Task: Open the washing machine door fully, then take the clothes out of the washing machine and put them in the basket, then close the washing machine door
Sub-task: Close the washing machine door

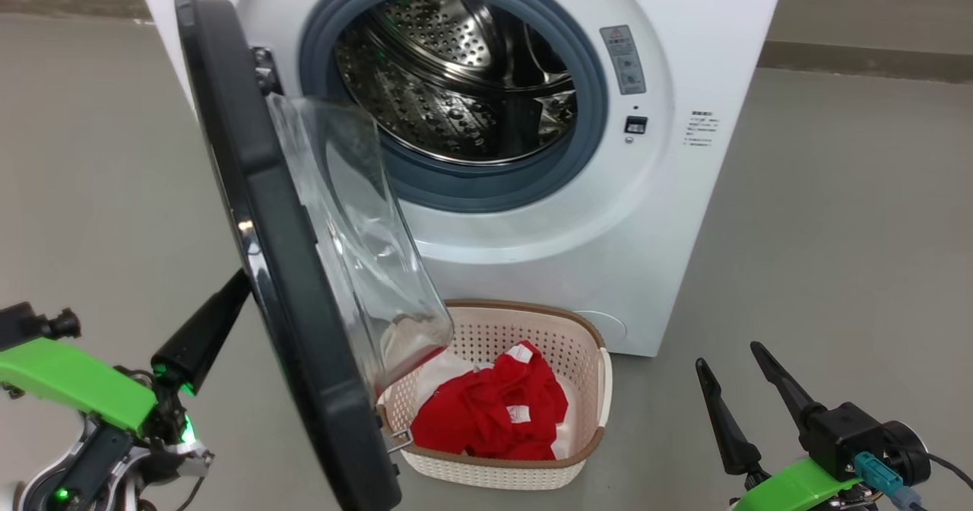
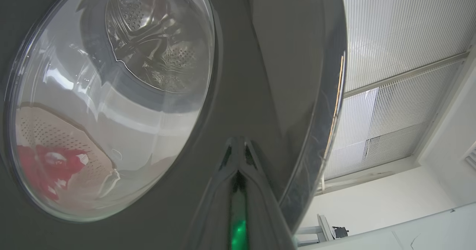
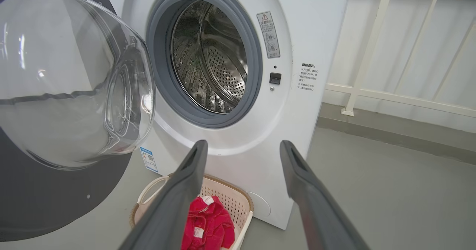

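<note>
The washing machine door is standing swung out from the washing machine. Its black rim is facing the head camera almost edge-on, and its clear glass bowl is bulging toward the steel drum.

The left hand is reaching up from the lower left with its forearm angled toward the door's outer side. Its two dark fingers are clenched together with nothing between them. In the left wrist view this hand is meeting its own reflection on the door's glossy dark face, just beside the window, and the tip is appearing to touch it.

The right hand is hovering low at the right, well apart from the door. Its fingers are spread wide, gripping nothing and pointing up toward the machine's white front. In the right wrist view, this hand is framing that front between its fingers.

The clothes are lying bunched in the basket. The basket is sitting on the grey floor just in front of the machine, partly under the door's lower edge.
</note>
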